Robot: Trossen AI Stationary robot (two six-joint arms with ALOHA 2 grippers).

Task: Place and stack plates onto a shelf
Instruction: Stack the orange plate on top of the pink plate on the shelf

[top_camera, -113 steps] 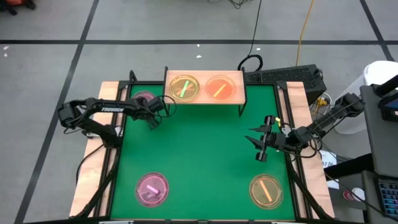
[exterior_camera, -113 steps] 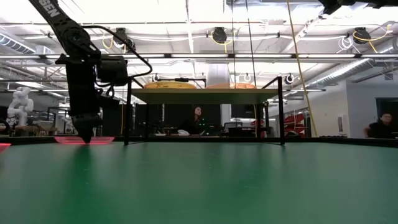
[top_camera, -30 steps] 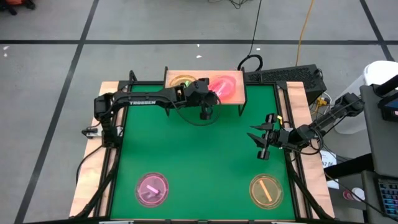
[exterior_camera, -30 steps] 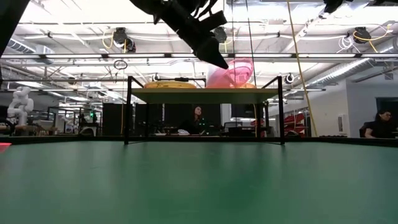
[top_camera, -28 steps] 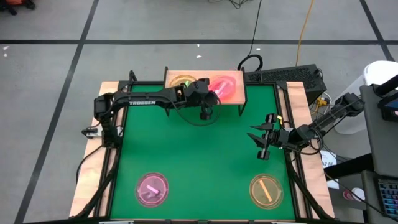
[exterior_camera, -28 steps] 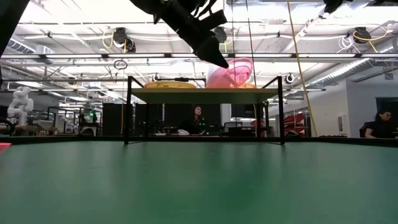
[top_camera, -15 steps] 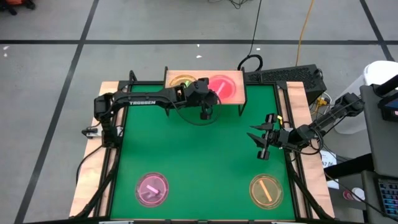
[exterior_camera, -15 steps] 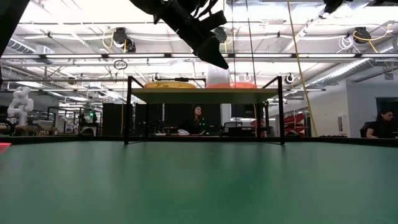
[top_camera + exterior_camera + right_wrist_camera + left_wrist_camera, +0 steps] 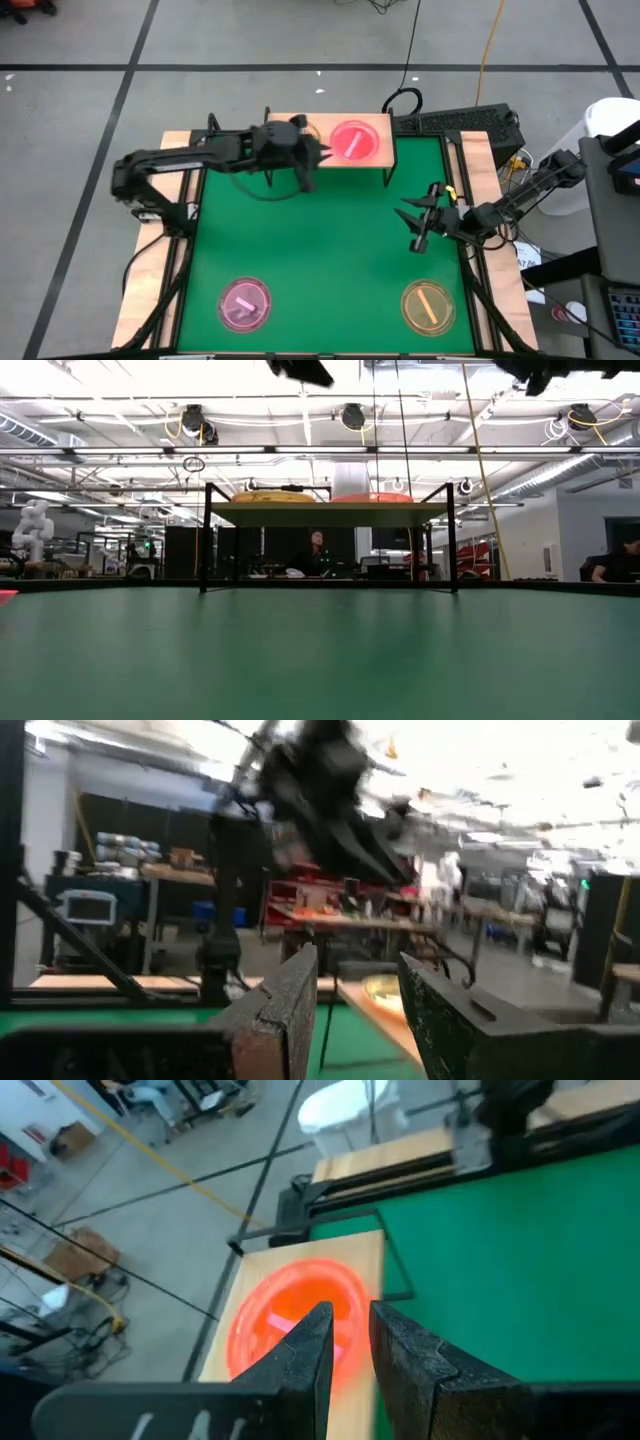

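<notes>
Pink plate (image 9: pixel 352 140) is lying stacked on the shelf (image 9: pixel 381 130); left pincer (image 9: pixel 305 181) is hanging open, empty, beside it; pink (image 9: pixel 244 304) and amber (image 9: pixel 427 305) plates are waiting on the desk (image 9: pixel 330 250); right pincer (image 9: pixel 417 232) is idling open.

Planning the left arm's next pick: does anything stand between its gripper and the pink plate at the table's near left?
Nothing visible does: only bare green table lies between the left gripper and the round translucent pink plate.

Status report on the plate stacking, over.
Left gripper empty, above the table by the small light-wood shelf. Right gripper open, idle at right edge. Pink translucent plate on the shelf. Nothing in the way.
</notes>
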